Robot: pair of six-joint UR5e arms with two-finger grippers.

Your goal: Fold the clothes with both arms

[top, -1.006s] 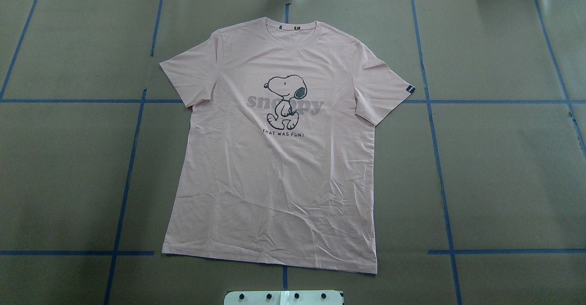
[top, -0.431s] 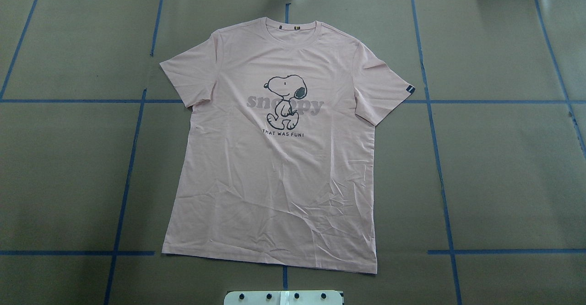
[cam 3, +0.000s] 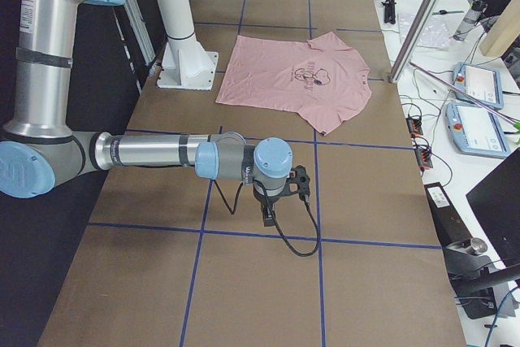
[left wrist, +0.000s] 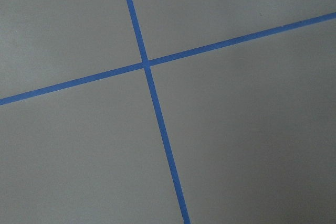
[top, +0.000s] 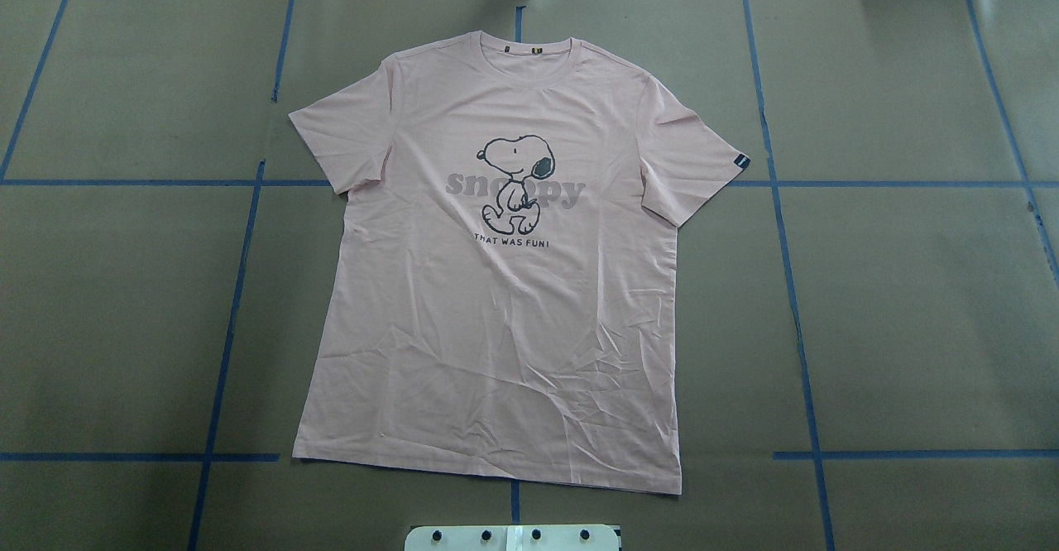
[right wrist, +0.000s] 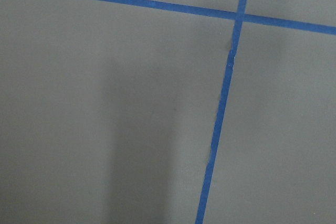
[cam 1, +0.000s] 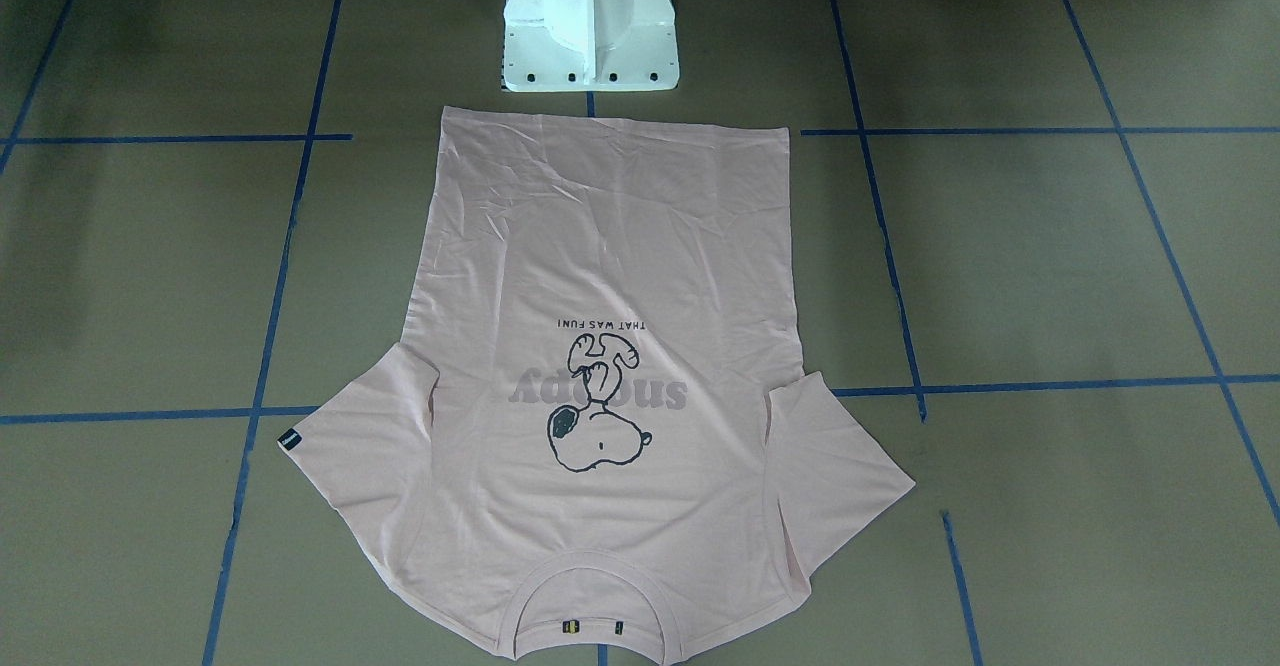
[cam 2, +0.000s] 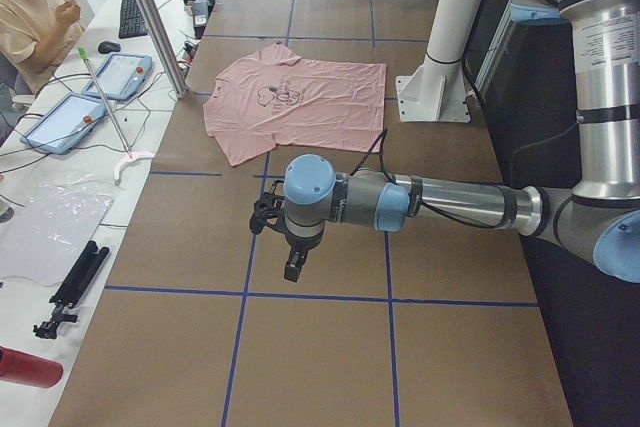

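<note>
Exterior left view: the left gripper [cam 2: 291, 259] hangs over the brown table [top: 910, 303], well apart from the shirt. Whether it is clenched cannot be told, nor can it for the right gripper [cam 3: 269, 212]. The pink T-shirt [top: 496, 311] lies flat mid-table, print up, reading "Snoopy" and "THAT WAS FUN!".
</note>
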